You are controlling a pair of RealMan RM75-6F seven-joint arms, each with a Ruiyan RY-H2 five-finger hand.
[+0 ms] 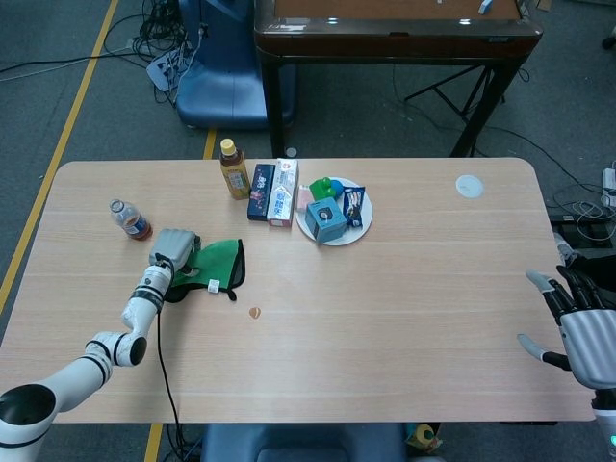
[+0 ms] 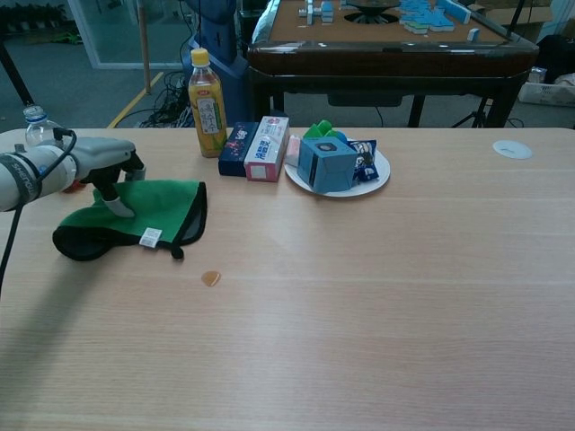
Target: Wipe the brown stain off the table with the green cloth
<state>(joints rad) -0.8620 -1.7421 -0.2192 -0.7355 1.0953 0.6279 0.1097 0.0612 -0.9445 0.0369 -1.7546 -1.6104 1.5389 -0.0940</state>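
Chest view: left hand (image 2: 101, 162) pressing down on bunched green cloth with black trim (image 2: 144, 213), fingers curled into the fabric, gripping it. Small round brown stain (image 2: 210, 278) on pale wooden worktop (image 2: 377, 296), just beside the cloth's near edge, not touching. Right hand (image 1: 584, 327) at the worktop's right edge, fingers spread, empty.

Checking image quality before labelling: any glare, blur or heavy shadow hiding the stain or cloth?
Head view: even light, brown stain small but sharp. Chest view: green cloth crisp, soft shadow beneath the left hand, no glare on either.
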